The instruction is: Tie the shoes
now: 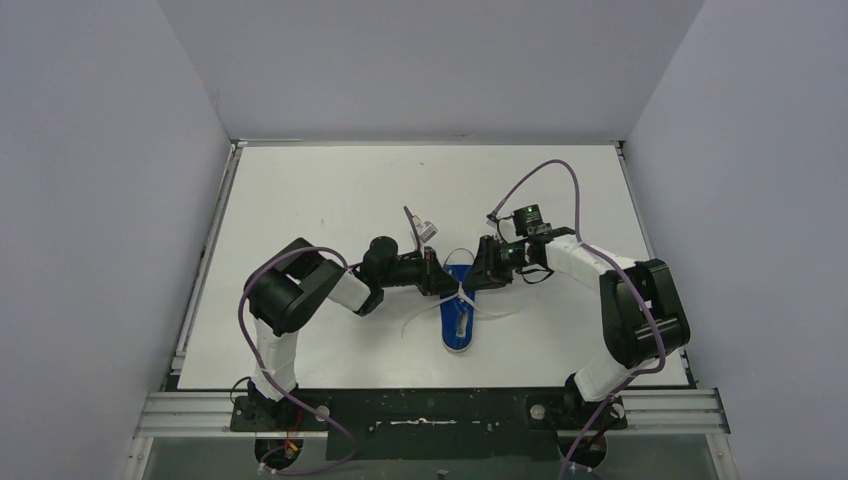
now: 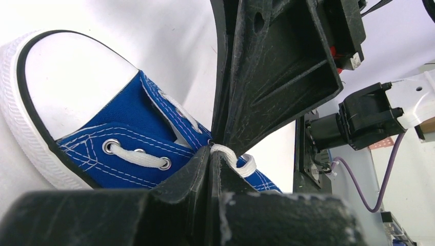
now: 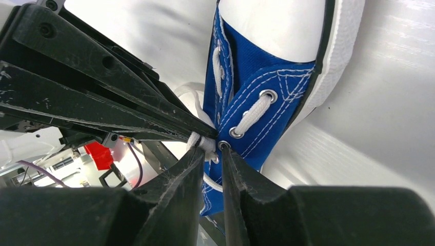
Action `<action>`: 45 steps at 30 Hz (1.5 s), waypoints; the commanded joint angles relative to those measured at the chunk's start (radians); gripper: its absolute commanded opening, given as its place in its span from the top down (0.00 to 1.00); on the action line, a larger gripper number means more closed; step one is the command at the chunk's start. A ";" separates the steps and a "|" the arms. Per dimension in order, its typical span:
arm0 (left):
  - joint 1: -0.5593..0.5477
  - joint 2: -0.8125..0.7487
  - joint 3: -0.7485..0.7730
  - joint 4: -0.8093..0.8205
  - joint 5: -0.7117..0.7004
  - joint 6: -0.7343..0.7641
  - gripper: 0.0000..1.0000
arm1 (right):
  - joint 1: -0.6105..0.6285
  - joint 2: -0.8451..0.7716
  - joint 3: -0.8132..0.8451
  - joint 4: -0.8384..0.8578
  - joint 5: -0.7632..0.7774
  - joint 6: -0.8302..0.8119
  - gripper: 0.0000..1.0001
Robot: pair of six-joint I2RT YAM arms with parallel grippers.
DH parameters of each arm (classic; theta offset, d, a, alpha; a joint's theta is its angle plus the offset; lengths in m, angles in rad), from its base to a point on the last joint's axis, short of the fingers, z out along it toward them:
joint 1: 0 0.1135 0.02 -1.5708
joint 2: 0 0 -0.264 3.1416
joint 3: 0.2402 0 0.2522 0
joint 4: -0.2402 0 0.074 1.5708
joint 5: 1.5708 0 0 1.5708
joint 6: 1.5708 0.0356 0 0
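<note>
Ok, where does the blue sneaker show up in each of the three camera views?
Top external: blue sneaker just below mid-frame.
Left wrist: it fills the left half.
Right wrist: it sits upper centre to right.
Shared landmark: the white lace through its eyelets.

The left hand (image 2: 213,147) is at the sneaker's (image 2: 123,128) laces; whether the right hand (image 3: 211,154) grips the lace (image 3: 196,139) is unclear.
</note>
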 commanded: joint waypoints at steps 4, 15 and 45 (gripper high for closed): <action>0.000 0.002 0.029 0.116 0.020 -0.015 1.00 | 0.018 -0.031 0.002 0.080 -0.042 0.035 0.77; -0.005 0.032 0.033 0.228 0.045 -0.085 1.00 | 0.026 0.012 -0.005 0.141 -0.039 0.059 0.74; 0.077 0.013 -0.074 0.302 0.090 -0.110 0.72 | -0.006 -0.009 0.007 0.064 -0.054 -0.047 1.00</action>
